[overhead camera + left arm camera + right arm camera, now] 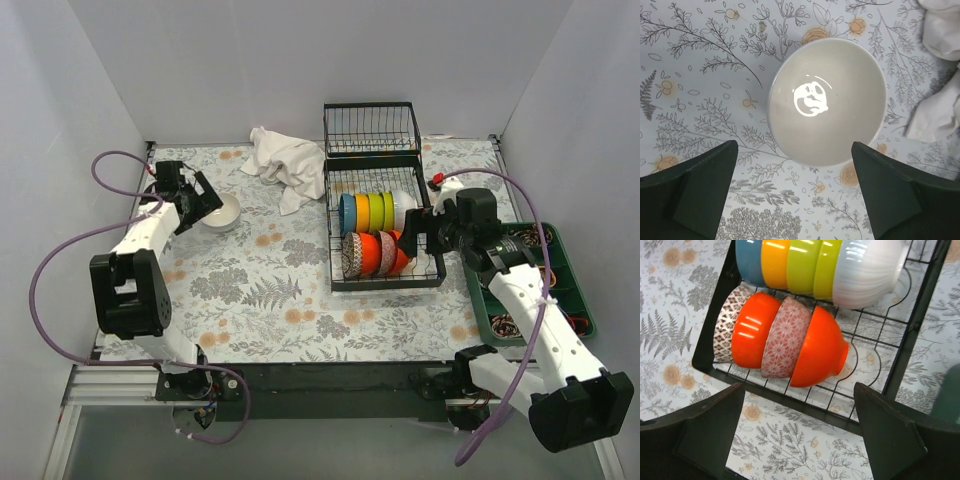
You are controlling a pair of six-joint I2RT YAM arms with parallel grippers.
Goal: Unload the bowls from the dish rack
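The black wire dish rack stands right of centre and holds two rows of bowls on edge. The far row runs blue, orange, green, green, white. The near row is a brown patterned bowl, an orange one, a pink patterned one and an orange one. A white bowl sits upright on the cloth at the left. My left gripper is open and empty just beside that bowl. My right gripper is open and empty at the rack's right side, over its near edge.
A crumpled white cloth lies to the left of the rack's far half. A raised wire basket stands at the back. A green tray with small items sits at the right. White walls close in the table.
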